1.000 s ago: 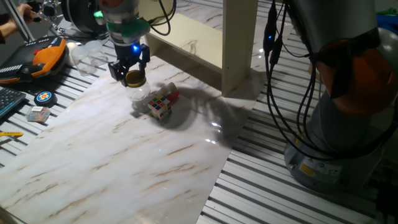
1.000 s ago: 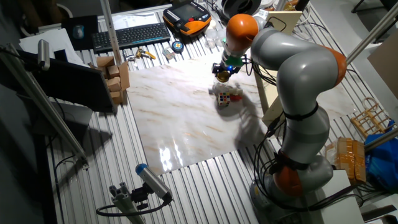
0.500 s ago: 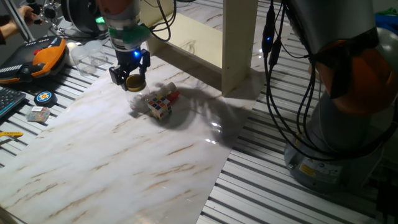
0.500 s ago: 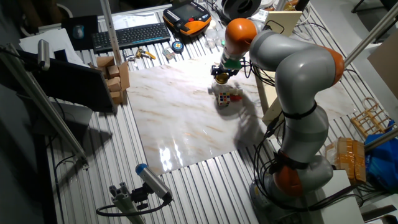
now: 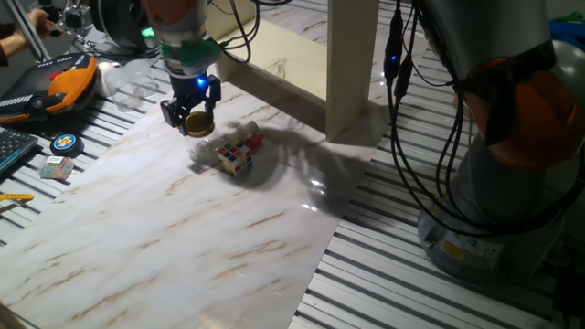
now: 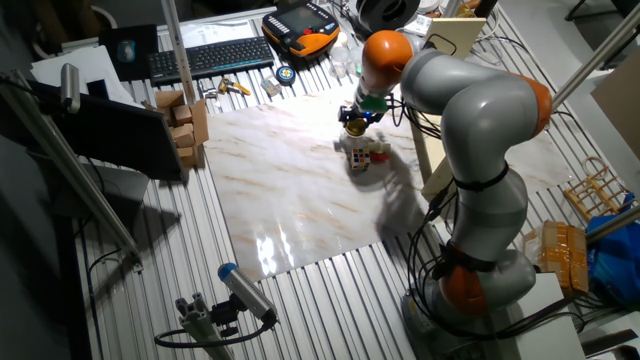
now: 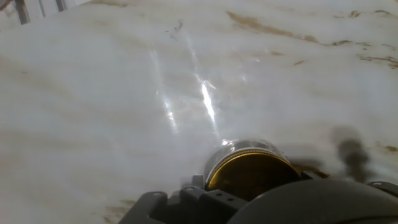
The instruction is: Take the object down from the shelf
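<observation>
A small clear jar with a gold lid (image 5: 198, 122) hangs just under my gripper (image 5: 191, 111), which is shut on it close above the marble board. The other fixed view shows the same jar (image 6: 355, 127) beneath the gripper (image 6: 357, 118). In the hand view the jar's gold lid (image 7: 250, 172) sits right at the hand's dark housing, and the fingertips themselves are hidden. The cream shelf (image 5: 311, 57) stands behind and to the right of the gripper; its upright panel (image 6: 432, 150) shows in the other fixed view.
A scrambled puzzle cube (image 5: 235, 156) lies on the marble board (image 5: 183, 247) just right of the jar, also seen as the cube (image 6: 364, 153). An orange pendant (image 5: 69, 80), keyboard (image 6: 205, 57) and small items lie at the left edge. The arm's base (image 5: 512, 183) stands at the right.
The gripper with the jar has moved a little down, closer to the marble board. The cube has stayed in place.
</observation>
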Tool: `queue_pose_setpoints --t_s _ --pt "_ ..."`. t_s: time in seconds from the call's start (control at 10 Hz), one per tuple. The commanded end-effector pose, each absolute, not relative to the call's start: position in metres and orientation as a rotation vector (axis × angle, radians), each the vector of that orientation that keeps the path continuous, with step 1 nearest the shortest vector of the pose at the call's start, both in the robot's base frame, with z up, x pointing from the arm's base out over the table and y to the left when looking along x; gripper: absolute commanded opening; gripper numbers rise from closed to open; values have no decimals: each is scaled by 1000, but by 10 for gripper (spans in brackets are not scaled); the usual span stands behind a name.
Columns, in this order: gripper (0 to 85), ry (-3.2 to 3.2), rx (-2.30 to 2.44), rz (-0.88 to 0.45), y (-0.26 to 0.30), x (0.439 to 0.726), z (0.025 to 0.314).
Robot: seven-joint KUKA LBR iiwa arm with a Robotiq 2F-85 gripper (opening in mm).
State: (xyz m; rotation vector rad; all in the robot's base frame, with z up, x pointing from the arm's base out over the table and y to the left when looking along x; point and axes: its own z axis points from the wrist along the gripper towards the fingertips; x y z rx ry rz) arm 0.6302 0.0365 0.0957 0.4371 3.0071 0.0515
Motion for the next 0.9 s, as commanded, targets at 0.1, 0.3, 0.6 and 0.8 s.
queue_pose_setpoints --t_s 0.1,0.3,0.6,0.8 --pt "0 3007 434 25 40 632 96" --pt "0 3010 429 20 41 632 96" --pt "0 3010 430 32 41 632 96" --pt "0 3025 424 24 41 632 96"
